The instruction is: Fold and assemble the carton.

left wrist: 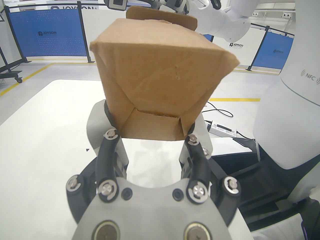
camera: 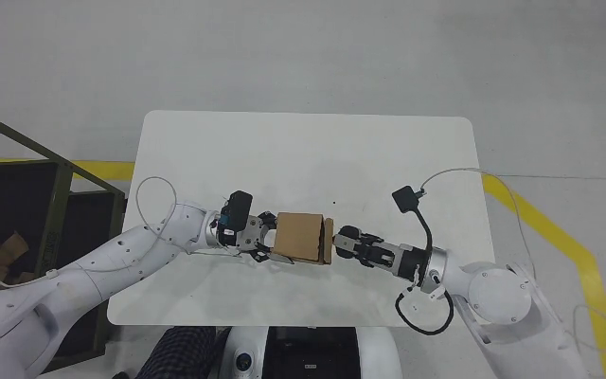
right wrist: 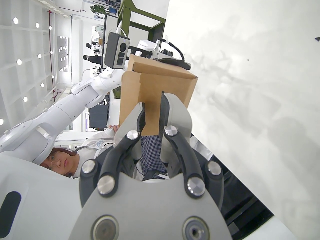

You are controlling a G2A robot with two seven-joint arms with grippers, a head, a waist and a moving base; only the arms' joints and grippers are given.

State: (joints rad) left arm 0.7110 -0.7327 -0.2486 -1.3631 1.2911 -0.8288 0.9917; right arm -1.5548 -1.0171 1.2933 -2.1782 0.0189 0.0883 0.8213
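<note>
The brown cardboard carton (camera: 299,237) sits between my two grippers. It is over the near part of the white rectangular table (camera: 379,152), about midway from left to right. My left gripper (left wrist: 152,126) has it by the left end. Its white fingers (left wrist: 96,126) stand wide apart, one against each side wall, clamped on the box. My right gripper (right wrist: 153,103) is at the carton's right end but does not hold it yet, with its fingers (right wrist: 175,111) part open and nothing between them.

As a container, the carton shows me only bare brown panels. At its left end a small panel lies between my left fingers, with slanted panels rising from it. I cannot tell whether that end is folded shut or whether I am looking into it. Left of the table, a dark green metal-framed bin (camera: 63,189) holds pieces of brown cardboard (camera: 11,248), cut off by the edge of the top view.

The carton's underside is hidden, but the carton hangs well above the table. My right gripper covers part of the right end, where a rounded end flap (left wrist: 162,17) stands out past the body.

From above the carton looks close to square. Its slightly longer run goes left to right, from one gripper to the other. A broad face is up and the flapped end points right.
</note>
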